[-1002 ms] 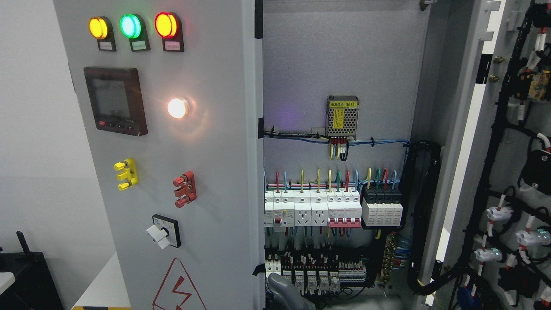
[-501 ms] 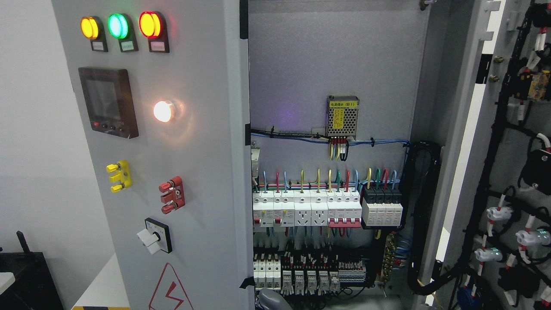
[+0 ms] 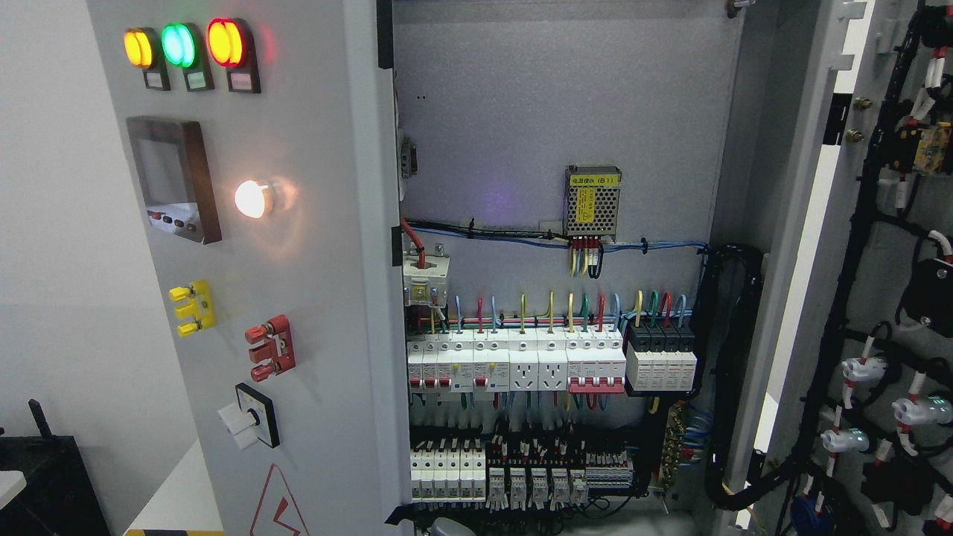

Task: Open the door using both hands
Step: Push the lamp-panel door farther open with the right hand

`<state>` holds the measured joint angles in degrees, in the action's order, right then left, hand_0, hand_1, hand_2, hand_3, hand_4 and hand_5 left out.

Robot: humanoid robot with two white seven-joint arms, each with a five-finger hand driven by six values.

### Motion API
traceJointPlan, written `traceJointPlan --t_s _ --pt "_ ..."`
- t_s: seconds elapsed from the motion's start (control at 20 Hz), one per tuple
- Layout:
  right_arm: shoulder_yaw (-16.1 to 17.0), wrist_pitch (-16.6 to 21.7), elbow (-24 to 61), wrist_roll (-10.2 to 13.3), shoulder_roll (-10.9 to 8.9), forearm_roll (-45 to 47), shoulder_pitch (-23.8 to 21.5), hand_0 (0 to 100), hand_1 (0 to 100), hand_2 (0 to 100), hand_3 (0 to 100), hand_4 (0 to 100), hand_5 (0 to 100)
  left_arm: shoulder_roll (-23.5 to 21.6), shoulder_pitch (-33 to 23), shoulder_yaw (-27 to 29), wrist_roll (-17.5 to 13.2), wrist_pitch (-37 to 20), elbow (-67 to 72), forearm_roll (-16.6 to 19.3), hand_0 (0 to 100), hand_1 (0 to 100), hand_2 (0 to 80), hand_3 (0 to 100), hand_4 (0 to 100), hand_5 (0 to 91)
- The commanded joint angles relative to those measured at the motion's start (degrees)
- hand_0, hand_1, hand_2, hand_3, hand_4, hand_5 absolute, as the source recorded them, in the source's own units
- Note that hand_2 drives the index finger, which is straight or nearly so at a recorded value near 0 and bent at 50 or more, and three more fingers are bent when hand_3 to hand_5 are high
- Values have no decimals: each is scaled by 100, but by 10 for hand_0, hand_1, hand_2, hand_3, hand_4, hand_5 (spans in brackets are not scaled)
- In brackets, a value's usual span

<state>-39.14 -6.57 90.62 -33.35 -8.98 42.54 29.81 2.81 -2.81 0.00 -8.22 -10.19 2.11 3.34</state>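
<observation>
Left door (image 3: 313, 298) swung further left | breakers (image 3: 514, 365) more exposed | hand (image 3: 447, 527) state: cannot tell

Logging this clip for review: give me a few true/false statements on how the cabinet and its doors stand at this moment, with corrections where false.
1. The left door is swung partly open, showing breakers inside. True.
2. The three lamps at the top of the left door are all red. False: they are yellow, green and red.
3. The right door is shut. False: it is swung wide open, showing wiring on its inner face.
4. A small power supply with a yellow label sits on the back panel. True.
5. A robot hand grips the left door's rotary switch. False: nothing touches the switch.
</observation>
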Motion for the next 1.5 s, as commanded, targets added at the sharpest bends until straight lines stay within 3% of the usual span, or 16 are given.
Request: traceJointPlan --t_s 0.0,0.55,1.1,1.45 --pt "-252 -2 131 12 36 -1 -10 107 0 0 0 0 0 0 0 123 -4 0 0 0 0 0 0 0 31 0" --pt "-393 -2 166 12 151 -1 16 107 0 0 0 0 0 0 0 114 -4 0 0 0 0 0 0 0 31 0" --pt "-419 -2 175 12 484 -1 60 107 0 0 0 0 0 0 0 114 -4 0 0 0 0 0 0 0 32 0" --pt "-559 -2 175 12 564 -1 69 107 0 0 0 0 0 0 0 123 5 0 0 0 0 0 0 0 31 0"
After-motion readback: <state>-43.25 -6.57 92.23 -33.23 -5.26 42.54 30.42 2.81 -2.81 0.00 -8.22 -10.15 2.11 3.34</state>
